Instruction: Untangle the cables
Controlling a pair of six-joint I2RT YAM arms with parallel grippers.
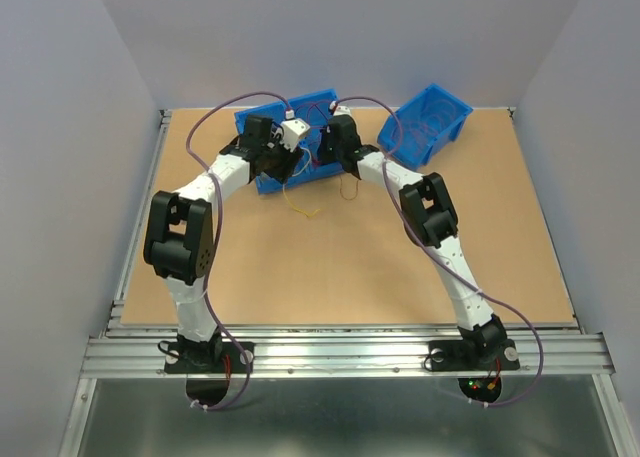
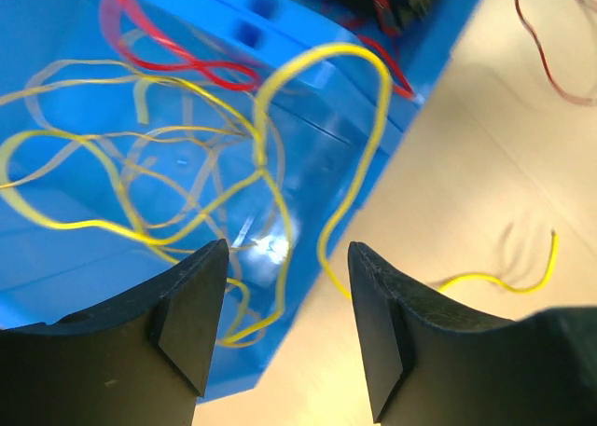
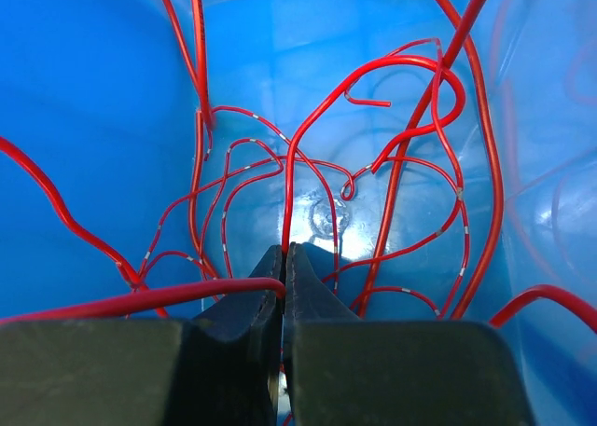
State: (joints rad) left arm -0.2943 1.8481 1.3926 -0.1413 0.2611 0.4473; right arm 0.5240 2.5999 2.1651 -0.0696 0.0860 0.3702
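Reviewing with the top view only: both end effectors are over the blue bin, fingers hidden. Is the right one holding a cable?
Observer: Yes. The right end effector is shut on a red cable at its tips.
Operator: And the left?
Observer: The left end effector is open, gripping nothing.
Operator: What's beneath it?
Observer: A yellow cable draped over the bin wall toward the table.
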